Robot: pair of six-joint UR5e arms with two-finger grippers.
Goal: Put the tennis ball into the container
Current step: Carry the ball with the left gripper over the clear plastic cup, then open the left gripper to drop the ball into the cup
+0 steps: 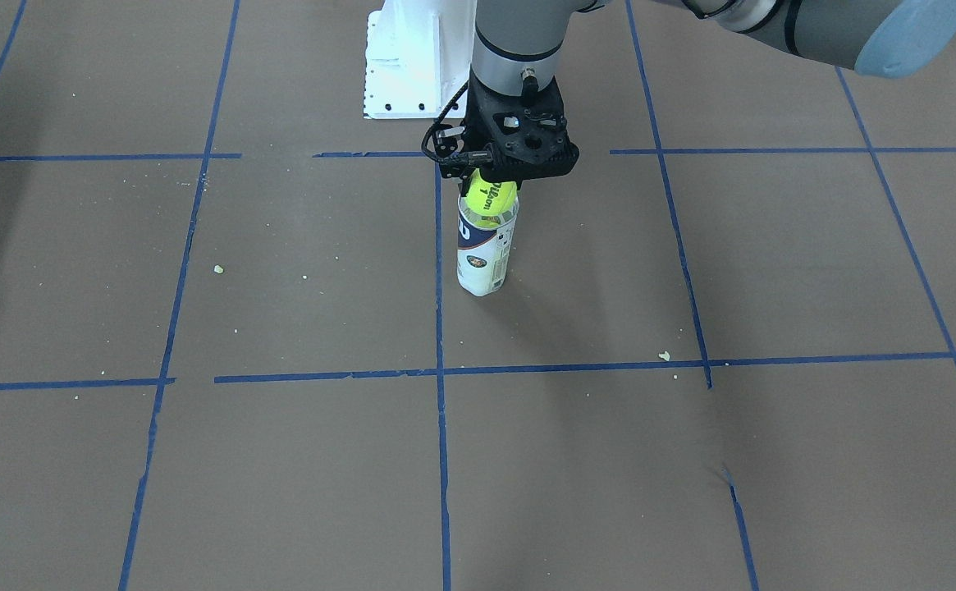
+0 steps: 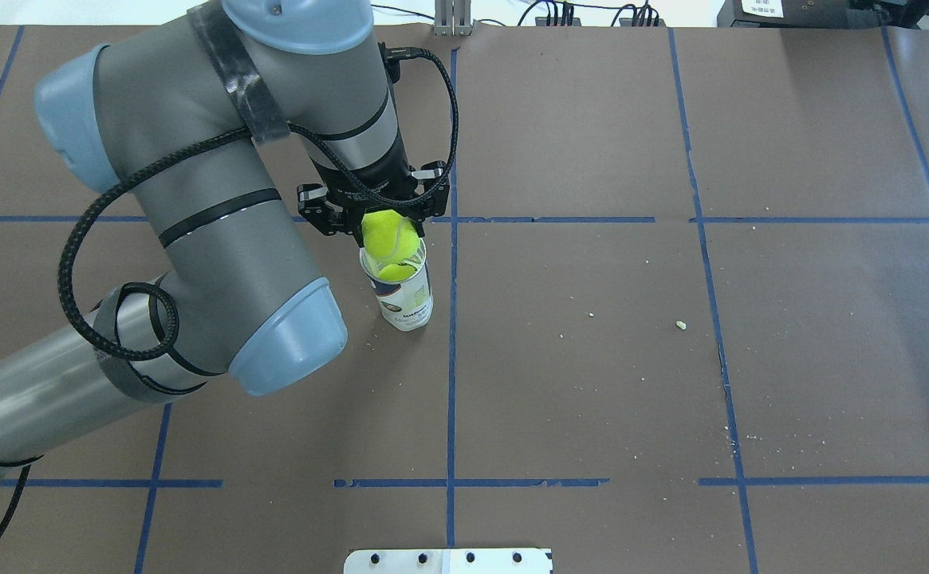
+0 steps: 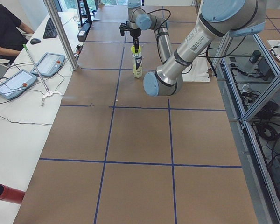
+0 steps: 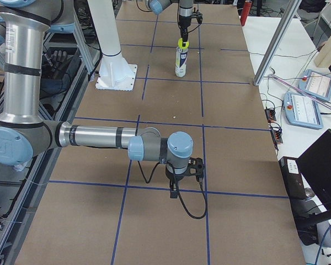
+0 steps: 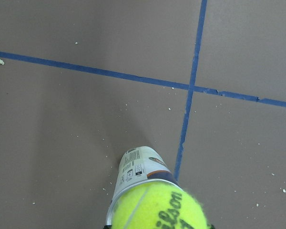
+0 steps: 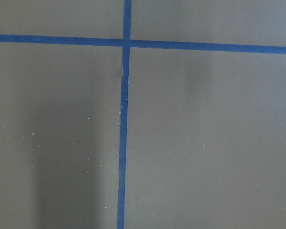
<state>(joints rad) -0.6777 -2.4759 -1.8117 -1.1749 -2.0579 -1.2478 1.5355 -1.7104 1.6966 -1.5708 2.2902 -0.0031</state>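
Note:
The tennis ball [image 1: 490, 195], yellow-green with black Wilson lettering, sits right at the mouth of the container [image 1: 484, 258], an upright clear tube with a white and navy label. My left gripper [image 1: 491, 182] comes straight down from above and is shut on the ball [image 2: 388, 233]. A second yellow-green ball [image 2: 395, 272] lies inside the tube below it. The left wrist view shows the ball [image 5: 157, 208] over the container [image 5: 139, 171]. My right gripper [image 4: 185, 172] hovers low over the table far from the tube; whether it is open or shut I cannot tell.
The brown table [image 2: 592, 359] carries blue tape lines and a few small crumbs [image 2: 680, 324]. The white pedestal [image 1: 404, 70] stands just behind the tube. Operator desks with tablets [image 3: 18, 81] border the table's side opposite the pedestal.

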